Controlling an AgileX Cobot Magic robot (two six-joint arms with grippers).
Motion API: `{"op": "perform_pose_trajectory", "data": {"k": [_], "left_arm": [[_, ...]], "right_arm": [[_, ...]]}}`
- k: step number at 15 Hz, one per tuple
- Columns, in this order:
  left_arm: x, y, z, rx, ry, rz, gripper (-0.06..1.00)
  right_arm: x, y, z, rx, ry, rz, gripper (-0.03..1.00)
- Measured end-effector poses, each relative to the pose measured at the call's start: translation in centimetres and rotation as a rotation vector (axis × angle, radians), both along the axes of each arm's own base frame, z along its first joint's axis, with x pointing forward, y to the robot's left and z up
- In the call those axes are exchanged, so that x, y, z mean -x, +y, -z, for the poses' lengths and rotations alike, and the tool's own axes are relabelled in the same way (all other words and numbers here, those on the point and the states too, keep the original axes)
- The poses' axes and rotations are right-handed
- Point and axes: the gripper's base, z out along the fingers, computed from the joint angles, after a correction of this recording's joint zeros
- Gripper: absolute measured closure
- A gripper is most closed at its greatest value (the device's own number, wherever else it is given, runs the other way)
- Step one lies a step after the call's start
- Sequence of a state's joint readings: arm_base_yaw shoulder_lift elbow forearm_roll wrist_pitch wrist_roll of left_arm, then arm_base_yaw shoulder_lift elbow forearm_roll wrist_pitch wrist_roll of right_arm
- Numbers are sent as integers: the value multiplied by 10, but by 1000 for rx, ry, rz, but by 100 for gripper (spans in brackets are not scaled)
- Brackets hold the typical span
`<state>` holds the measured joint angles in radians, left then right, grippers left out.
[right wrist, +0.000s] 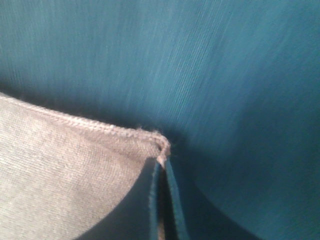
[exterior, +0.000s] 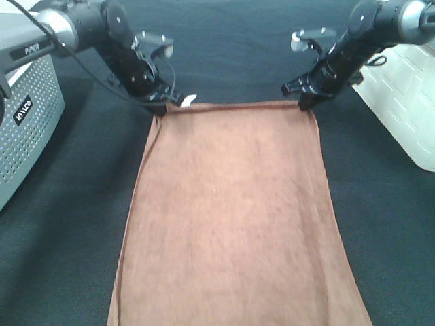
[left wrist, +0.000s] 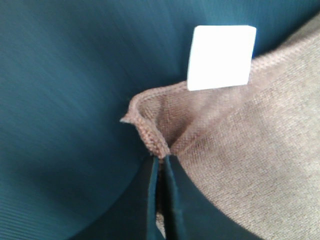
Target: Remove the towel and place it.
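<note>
1 brown towel (exterior: 231, 217) is spread on the dark table (exterior: 61, 238), from centre to 6 o'clock. 2 grippers pinch its far corners. The left gripper (exterior: 163, 103) is clamped on the 11 o'clock corner beside 1 white tag (exterior: 189, 100), and the right gripper (exterior: 302, 102) on the 1 o'clock corner. 1 grey perforated basket (exterior: 27, 129) sits at 9 o'clock.

place: probably lab | cues: black-draped table (exterior: 380, 204), grey perforated bin (exterior: 27, 122)

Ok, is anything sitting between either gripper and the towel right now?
Nothing visible. The left gripper is shut on the towel at the corner beside the white tag, and the right gripper is shut on the other far corner.
</note>
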<state>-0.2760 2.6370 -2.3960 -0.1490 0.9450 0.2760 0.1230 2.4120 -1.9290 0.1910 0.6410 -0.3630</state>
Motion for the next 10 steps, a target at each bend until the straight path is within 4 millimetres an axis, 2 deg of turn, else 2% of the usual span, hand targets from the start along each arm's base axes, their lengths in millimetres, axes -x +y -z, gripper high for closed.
{"op": "perform_pose_trajectory", "data": {"k": [3,5,10], "left_arm": [[-9,1,-24,-26,-116,19,93],[-14,3,-37,-65,-187,41,94],[-27,4,-48,-81,-382,39,94]], "right_arm": [[-13,1,-22,-10,-115,7,97],[-19,1,-28,-3,-188,-2,97],[-31,0,-38,4,-370,13,97]]}}
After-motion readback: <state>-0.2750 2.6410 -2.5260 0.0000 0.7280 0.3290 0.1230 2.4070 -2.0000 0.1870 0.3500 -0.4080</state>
